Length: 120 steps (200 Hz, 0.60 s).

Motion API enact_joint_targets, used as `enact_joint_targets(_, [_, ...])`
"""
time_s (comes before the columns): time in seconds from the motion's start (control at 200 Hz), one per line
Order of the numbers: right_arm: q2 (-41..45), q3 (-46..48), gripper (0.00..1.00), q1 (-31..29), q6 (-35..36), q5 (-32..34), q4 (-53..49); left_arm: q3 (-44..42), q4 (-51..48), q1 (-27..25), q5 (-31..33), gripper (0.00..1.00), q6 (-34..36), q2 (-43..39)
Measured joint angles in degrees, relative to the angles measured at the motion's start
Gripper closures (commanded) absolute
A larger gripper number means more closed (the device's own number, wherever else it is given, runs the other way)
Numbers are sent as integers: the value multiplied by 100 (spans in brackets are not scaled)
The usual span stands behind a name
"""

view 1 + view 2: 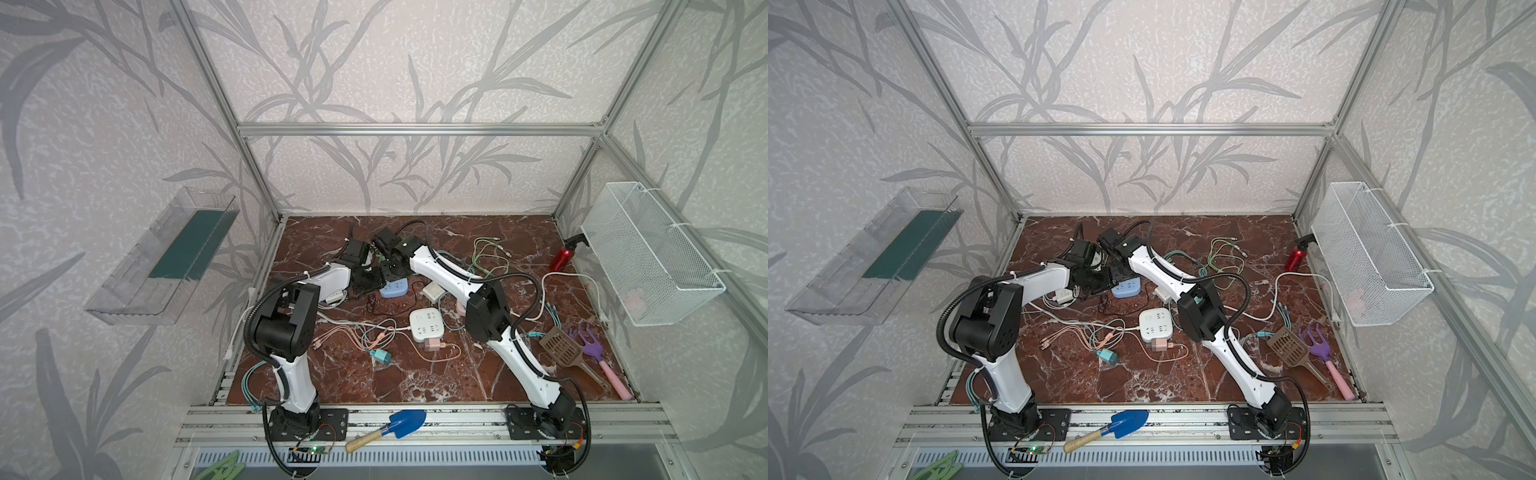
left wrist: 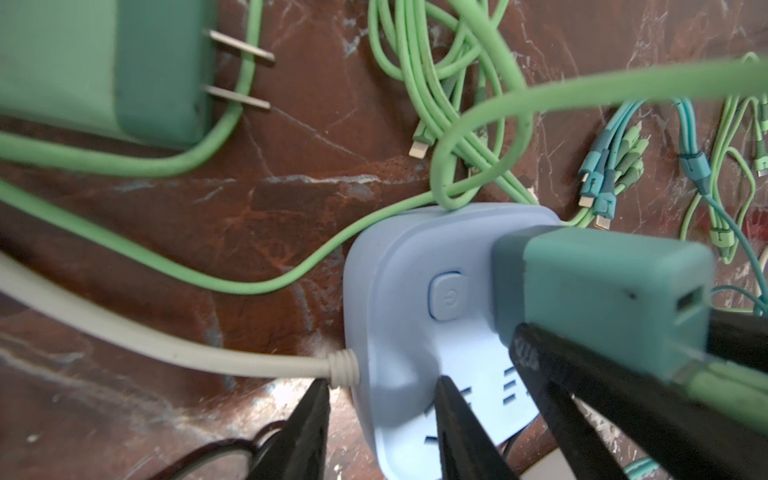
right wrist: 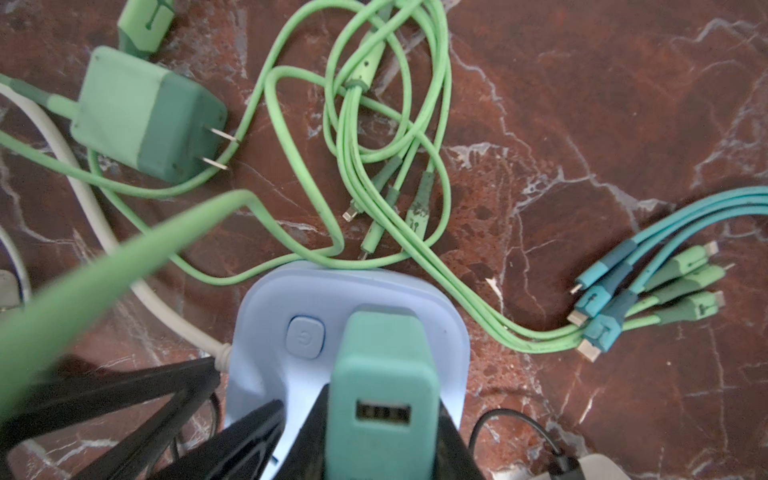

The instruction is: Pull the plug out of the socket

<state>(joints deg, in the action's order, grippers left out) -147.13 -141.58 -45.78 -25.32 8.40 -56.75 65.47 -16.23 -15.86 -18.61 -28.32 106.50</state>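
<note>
Over pale-blue plastic socket block (image 3: 353,286): my right gripper (image 3: 382,401) clamps teal boxy plug (image 3: 382,353); left gripper (image 2: 382,384) straddles block, hold unclear. Pull straight.

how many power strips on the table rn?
2. The blue power strip lies toward the back, left of centre. The white square power strip sits near the middle, with a pink charger at its near edge. More may be hidden from view.

Both arms wear glossy white shells between matte black joint housings: the left arm (image 1: 291,376) at 7 o'clock of the floor, the right arm (image 1: 523,360) at 5. Ribbed black conduit (image 1: 248,320) loops off each, cinched with white zip ties (image 1: 306,273). The left gripper (image 2: 382,380) has black tapered fingers.
</note>
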Motion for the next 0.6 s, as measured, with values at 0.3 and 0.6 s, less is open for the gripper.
enact_joint_targets(0.3, [109,299,85,0,-42,-48,249,17,-59,0,61,55,31,4])
enact_joint_targets(0.6, [356,804,84,-2,-116,-42,638,2,26,28,-175,53,-48,44])
